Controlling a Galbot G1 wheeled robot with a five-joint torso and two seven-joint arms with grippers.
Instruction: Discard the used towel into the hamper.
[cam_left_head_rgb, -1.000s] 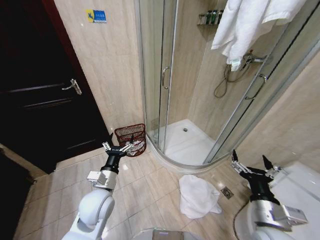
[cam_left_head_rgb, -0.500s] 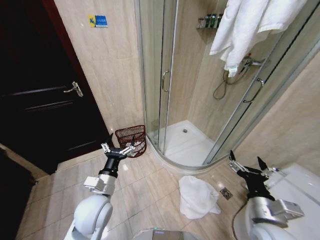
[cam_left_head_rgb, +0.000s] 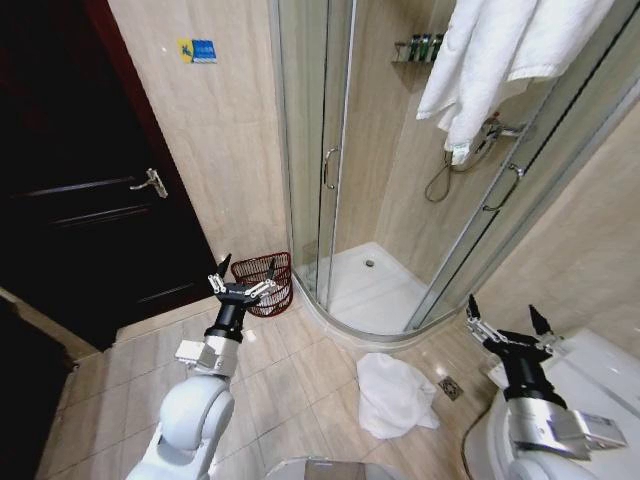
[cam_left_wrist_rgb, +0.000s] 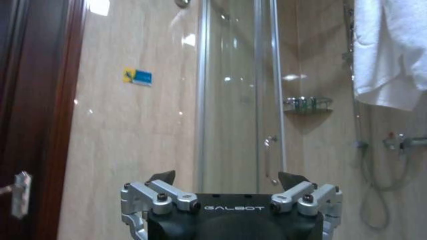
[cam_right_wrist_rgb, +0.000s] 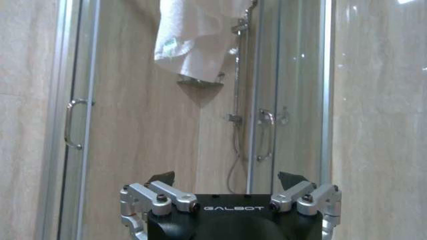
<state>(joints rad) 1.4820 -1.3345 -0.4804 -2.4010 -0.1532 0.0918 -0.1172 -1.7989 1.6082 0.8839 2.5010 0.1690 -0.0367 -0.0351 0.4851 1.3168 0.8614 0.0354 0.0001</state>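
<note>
A crumpled white towel (cam_left_head_rgb: 395, 395) lies on the tiled floor in front of the shower's curved step. The hamper (cam_left_head_rgb: 268, 285), a small dark reddish-brown open-weave basket, stands on the floor against the wall between the door and the shower. My left gripper (cam_left_head_rgb: 246, 268) is held up, open and empty, in front of the hamper in the head view. My right gripper (cam_left_head_rgb: 502, 312) is raised on the right, open and empty, well above and to the right of the towel. Each wrist view shows its own gripper, left (cam_left_wrist_rgb: 227, 177) and right (cam_right_wrist_rgb: 227, 177), with fingers spread and pointing at the shower.
A glass shower enclosure (cam_left_head_rgb: 340, 160) fills the corner, with a white towel (cam_left_head_rgb: 500, 50) hanging over its top. A dark door (cam_left_head_rgb: 90, 190) is at the left. A white fixture (cam_left_head_rgb: 600, 370) sits at the lower right, and a floor drain (cam_left_head_rgb: 450, 388) lies beside the floor towel.
The whole head view has shifted slightly. Both grippers sit a little higher in the picture than before and stay open. The floor towel and hamper have not moved.
</note>
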